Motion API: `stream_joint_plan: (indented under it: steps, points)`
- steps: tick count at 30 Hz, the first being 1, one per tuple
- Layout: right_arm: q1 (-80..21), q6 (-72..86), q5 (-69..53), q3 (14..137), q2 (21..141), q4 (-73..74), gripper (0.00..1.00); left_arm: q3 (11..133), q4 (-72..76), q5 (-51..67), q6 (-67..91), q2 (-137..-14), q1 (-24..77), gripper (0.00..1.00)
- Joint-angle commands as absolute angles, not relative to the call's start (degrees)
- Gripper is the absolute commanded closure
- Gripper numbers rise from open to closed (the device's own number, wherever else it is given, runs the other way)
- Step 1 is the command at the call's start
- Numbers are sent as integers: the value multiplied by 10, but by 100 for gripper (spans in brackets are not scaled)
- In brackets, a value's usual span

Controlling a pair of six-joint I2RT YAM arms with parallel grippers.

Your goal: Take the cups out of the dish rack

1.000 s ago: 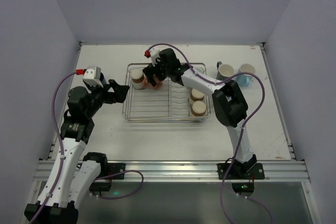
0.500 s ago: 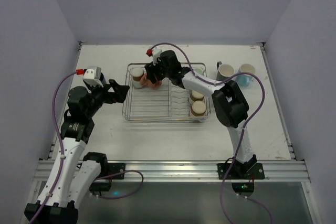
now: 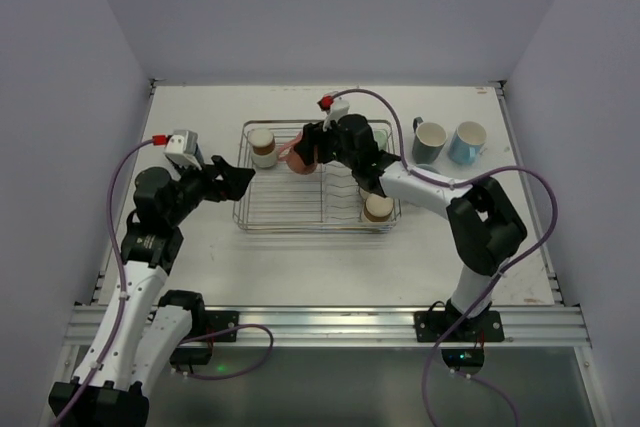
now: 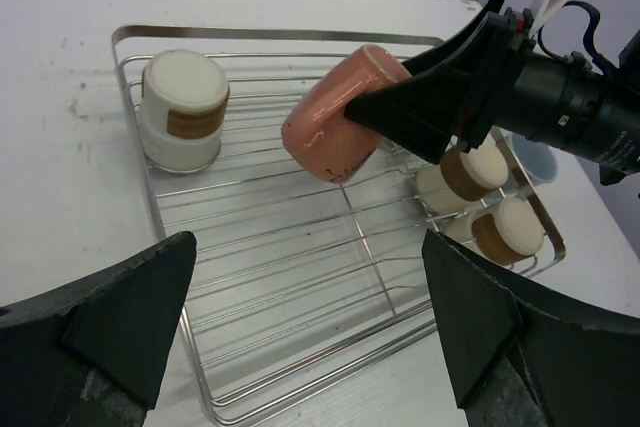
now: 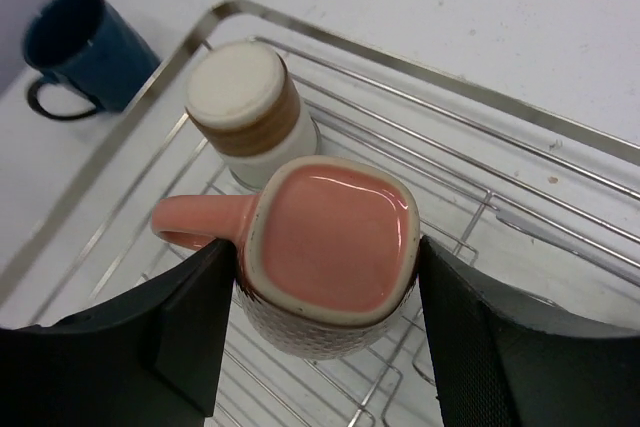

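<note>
While right fingers (image 5: 190,337) pinch the pink cup (image 5: 330,237) above the dish rack (image 3: 285,202), left fingers (image 4: 130,317) spread, carrying toward nine o'clock seems next.

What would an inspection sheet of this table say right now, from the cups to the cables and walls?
Surface: white table, faintly scuffed.
Job's things: chrome dish rack mid-table; brown-and-cream cups upside down inside it, one at the left end, two at the right; pink mug held tilted above the rack wires; cream-lined mug and light blue mug on the table right of the rack; navy mug also outside it.
Clutter: nothing seen.
Tools: left tool open, empty, beside the rack's left end; right tool shut on the pink mug.
Cables: purple cables loop off both arms.
Surroundings: plain pale walls.
</note>
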State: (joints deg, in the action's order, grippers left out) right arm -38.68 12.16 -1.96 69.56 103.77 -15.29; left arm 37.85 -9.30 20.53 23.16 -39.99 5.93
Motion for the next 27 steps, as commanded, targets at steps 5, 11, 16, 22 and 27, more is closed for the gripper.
stream_joint_plan:
  steps: [5, 11, 16, 22, 27]
  points:
    - [-385, 351, 4, 697, 951, -278, 77, 318, 86, 351, 348, -416, 62, 6]
    - [-386, 464, -20, 666, 916, -302, 78, 283, 187, 414, 429, -445, 63, 12]
    - [-385, 529, -67, 625, 883, -351, 78, 272, 278, 428, 478, -482, 69, 13]
    - [-387, 586, -101, 571, 856, -407, 78, 278, 302, 409, 487, -511, 72, 17]
    - [-390, 625, -127, 557, 865, -434, 78, 276, 366, 427, 522, -543, 83, 19]
